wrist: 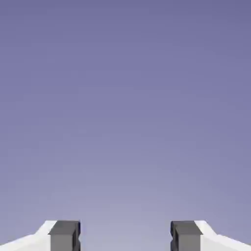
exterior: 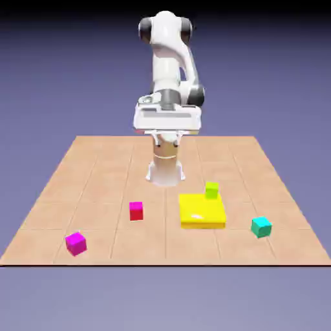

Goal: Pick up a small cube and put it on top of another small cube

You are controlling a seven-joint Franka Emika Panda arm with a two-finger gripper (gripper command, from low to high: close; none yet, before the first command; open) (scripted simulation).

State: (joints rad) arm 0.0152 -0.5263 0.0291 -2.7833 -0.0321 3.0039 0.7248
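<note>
Teal small plain-faced cube [exterior: 261, 226] sits on the tiled wooden table [exterior: 97, 174] near its front edge, toward the exterior view's right, untouched and well apart from the arm. The small crimson-pink cube [exterior: 136, 210] that should receive it lies to the left of the large flat yellow block [exterior: 202, 211], which carries a lime-green cube [exterior: 211, 189] at its far corner. A magenta cube [exterior: 75, 243] rests near the front left. The white two-finger gripper [wrist: 125, 235] is spread wide with nothing between its fingertips, and the hand view shows only backdrop. By my judgement the task has not begun: the next move calls for swinging toward the teal cube, lowering, and straddling it squarely.
</note>
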